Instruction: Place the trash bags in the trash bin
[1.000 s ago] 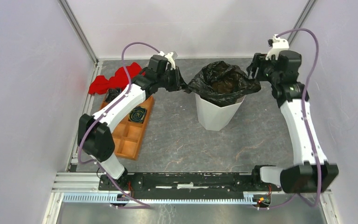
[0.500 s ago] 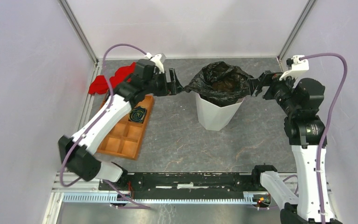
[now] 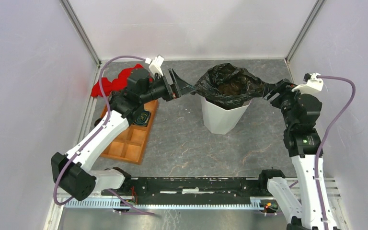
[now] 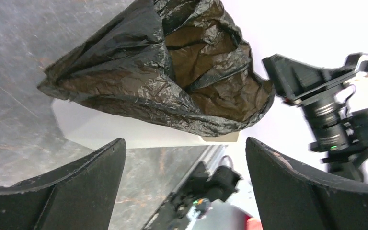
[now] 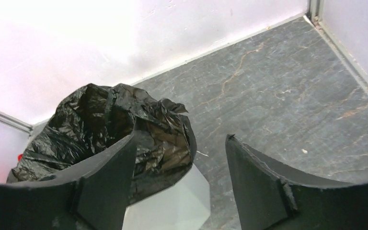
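Grey stone-patterned sheet covers the bench (image 3: 182, 143), veined with pale streaks. Plain pale walls (image 3: 196, 28) close it in on three sides, with bare metal posts (image 3: 79, 31) standing in the far corners.

Toward the back of the bench stands the trash bin (image 3: 223, 117), white and faceted, narrowing toward its base. The trash bag (image 3: 227, 84), glossy black and crumpled, sits in the bin's mouth. Its film spills out over the rim all round and its opening gapes upward. On the bin's left side the film runs out to a loose point.

Left of the bin lies an orange tray (image 3: 127, 146) divided into compartments. One compartment at the tray's far end holds a round black object (image 3: 142, 117), too small to tell what it is. Beyond the tray, farther left of the bin, lies a bunched red cloth (image 3: 110, 84).

The left jaws hang just left of the bin, spread wide and holding nothing, level with the bag's loose point and just clear of it. The right jaws hang just right of the bin, also apart with nothing between them. Whether one of them brushes the bag's edge, I cannot tell.
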